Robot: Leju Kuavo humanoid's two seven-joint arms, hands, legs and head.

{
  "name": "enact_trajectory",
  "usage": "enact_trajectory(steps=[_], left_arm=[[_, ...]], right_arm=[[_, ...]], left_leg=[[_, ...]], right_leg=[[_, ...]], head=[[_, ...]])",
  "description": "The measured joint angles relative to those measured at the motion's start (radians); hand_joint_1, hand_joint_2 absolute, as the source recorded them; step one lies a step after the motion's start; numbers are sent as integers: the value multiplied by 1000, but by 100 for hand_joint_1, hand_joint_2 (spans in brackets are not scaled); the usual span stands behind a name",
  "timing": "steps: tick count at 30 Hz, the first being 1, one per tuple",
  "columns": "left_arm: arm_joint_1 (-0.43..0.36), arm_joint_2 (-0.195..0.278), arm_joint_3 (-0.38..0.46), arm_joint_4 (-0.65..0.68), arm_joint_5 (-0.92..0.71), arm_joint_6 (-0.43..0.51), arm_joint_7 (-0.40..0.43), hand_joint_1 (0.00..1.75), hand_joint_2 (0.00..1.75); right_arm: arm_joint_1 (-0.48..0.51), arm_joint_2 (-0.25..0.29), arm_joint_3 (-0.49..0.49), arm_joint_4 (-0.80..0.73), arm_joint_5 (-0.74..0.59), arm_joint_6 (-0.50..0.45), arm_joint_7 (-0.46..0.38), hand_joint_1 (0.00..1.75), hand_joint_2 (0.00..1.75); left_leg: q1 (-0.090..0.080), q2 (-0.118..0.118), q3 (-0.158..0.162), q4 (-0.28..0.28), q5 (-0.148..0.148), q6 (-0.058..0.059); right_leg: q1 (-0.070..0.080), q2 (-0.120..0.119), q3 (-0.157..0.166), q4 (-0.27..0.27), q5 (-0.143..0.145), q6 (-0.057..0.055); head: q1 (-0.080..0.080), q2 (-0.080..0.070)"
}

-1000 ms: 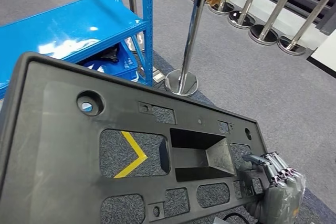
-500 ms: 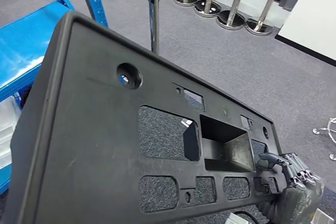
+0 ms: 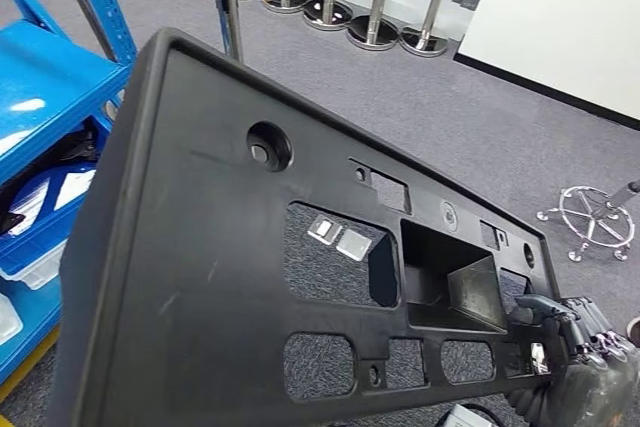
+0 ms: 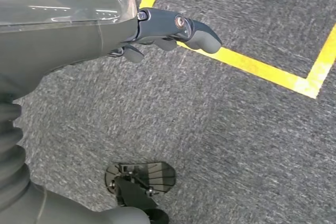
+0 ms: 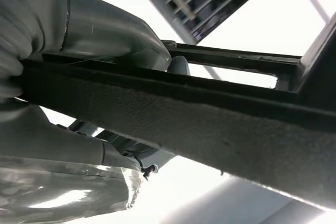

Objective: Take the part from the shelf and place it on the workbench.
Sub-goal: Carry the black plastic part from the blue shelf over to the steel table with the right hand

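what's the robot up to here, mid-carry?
Yes, mid-carry. The right hand grips the far right end of a large black plastic panel, which is held tilted over grey carpet. The blue shelf sits off to the left. A row of steel stanchions stands ahead, and no workbench is in sight. The left hand hangs over the floor by a yellow line, holding nothing.
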Motion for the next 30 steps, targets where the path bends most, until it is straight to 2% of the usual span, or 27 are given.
enact_trajectory(steps=[1,2,3,4,5,6,8,9,11,13,14,15,16,17,18,19,20,21,22,23,24,25,26,27,28,29,30], left_arm=[[0,1,0,0,0,0,0,0,175],[-1,1,0,0,0,0,0,0,175],[-2,0,0,0,0,0,0,0,175],[-3,0,0,0,0,0,0,0,175],[-4,0,0,0,0,0,0,0,175],[-5,0,0,0,0,0,0,0,175],[-6,-1,0,0,0,0,0,0,175],[-7,-1,0,0,0,0,0,0,175],[-7,-2,0,0,0,0,0,0,175],[-4,-2,1,0,0,0,1,0,175],[-1,-2,1,0,0,0,2,0,175],[1,-2,1,0,0,0,3,0,175],[2,-2,2,0,0,0,4,0,175],[1,-2,2,0,0,0,4,0,175],[1,-2,2,0,0,0,4,0,175],[0,-2,3,0,-1,0,4,0,175],[0,-2,4,0,-1,1,4,0,175],[0,-2,5,0,-1,1,4,0,175],[0,-2,6,0,-1,2,4,0,175],[0,-2,7,0,-1,3,4,0,175],[-1,-2,8,0,-1,3,4,0,175],[-3,-2,8,0,-2,3,4,0,175],[-3,-3,9,0,-2,2,3,0,175],[-3,-3,9,0,-2,1,3,0,175],[-1,-3,10,0,-2,1,3,0,175],[1,-3,11,0,-2,1,3,0,175],[2,-3,12,0,-2,2,3,0,175]], right_arm=[[1,0,-3,0,0,0,0,175,175],[1,0,-5,-2,0,0,0,175,175],[1,0,-7,-5,0,0,0,175,175],[0,0,-8,-7,0,0,0,175,175],[0,0,-9,-11,0,0,1,175,175],[-1,0,-11,-13,0,0,1,175,175],[0,1,-14,-17,0,0,1,175,175],[2,1,-16,-19,0,0,1,175,175],[1,3,-20,-25,-1,0,1,175,175],[-1,4,-23,-28,-3,-1,1,175,175],[-1,5,-25,-28,-5,-1,1,175,175],[0,5,-27,-28,-7,-1,1,175,175],[0,5,-29,-28,-7,0,1,175,175],[1,5,-31,-28,-8,0,2,175,175],[1,5,-33,-28,-9,0,2,175,175],[1,5,-34,-28,-10,0,2,175,175],[1,5,-36,-29,-11,0,2,175,175],[1,5,-37,-30,-12,0,2,175,175],[2,5,-39,-31,-13,0,3,175,175],[4,6,-40,-32,-14,0,3,175,175],[6,6,-41,-34,-14,0,3,175,175],[7,6,-43,-36,-14,0,3,175,175],[6,5,-43,-37,-14,0,3,175,175],[5,5,-44,-38,-15,0,3,175,175],[4,5,-44,-39,-15,0,3,175,175],[3,5,-45,-39,-15,0,3,175,175],[4,5,-46,-39,-15,0,3,175,175]], left_leg=[[0,12,4,0,-4,-2],[0,23,10,0,-8,-5],[1,33,16,-1,-13,-9],[0,42,22,-2,-17,-13],[-1,49,27,-3,-21,-18],[-2,56,30,-5,-23,-22],[-2,72,37,-13,-26,-34],[0,72,41,-14,-30,-38],[1,41,27,30,-65,-42],[-1,-4,-33,153,-125,-39],[-2,-13,-68,215,-145,-37],[-4,-16,-92,252,-148,-37],[-4,-19,-102,253,-130,-35],[-5,-23,-94,217,-94,-34],[-4,-35,-74,155,-50,-31],[-2,-59,-53,99,-19,-29],[0,-82,-37,56,-1,-26],[1,-100,-28,33,3,-24],[0,-108,-26,29,-2,-22],[-1,-101,-24,25,-3,-19],[-2,-91,-21,21,-2,-14],[-1,-80,-17,17,-1,-9],[0,-67,-11,13,-1,-4],[0,-53,-6,10,-2,1],[-1,-38,-2,8,-5,3],[-1,-22,1,8,-8,4],[-2,-7,4,8,-11,4]], right_leg=[[-3,-4,1,-11,20,2],[-5,-10,25,-65,57,2],[-4,-25,62,-142,95,0],[0,-44,96,-209,121,-5],[5,-58,119,-257,136,-11],[10,-67,128,-278,138,-16],[16,-51,126,-282,136,-28],[15,-42,128,-287,138,-35],[11,-21,138,-303,144,-50],[10,1,143,-307,144,-61],[12,15,143,-307,142,-63],[14,30,144,-305,141,-65],[15,46,145,-303,139,-65],[15,62,147,-299,135,-64],[15,77,148,-294,131,-62],[16,90,148,-286,126,-59],[15,103,144,-279,122,-55],[14,113,139,-273,120,-50],[12,124,134,-270,120,-45],[9,135,130,-270,120,-39],[8,132,129,-269,119,-33],[9,111,125,-258,111,-27],[10,81,112,-230,95,-21],[10,45,89,-181,70,-15],[8,19,56,-115,41,-9],[5,7,20,-50,17,-5],[2,2,-6,-5,8,-2]], head=[[0,0],[0,0],[0,0],[0,0],[0,0],[-1,0],[-1,0],[-2,0],[-5,0],[-8,0],[-9,0],[-9,0],[-9,0],[-9,0],[-9,0],[-9,0],[-9,0],[-8,0],[-9,0],[-9,0],[-9,0],[-7,0],[-5,0],[-3,0],[-2,0],[-2,0],[-2,0]])
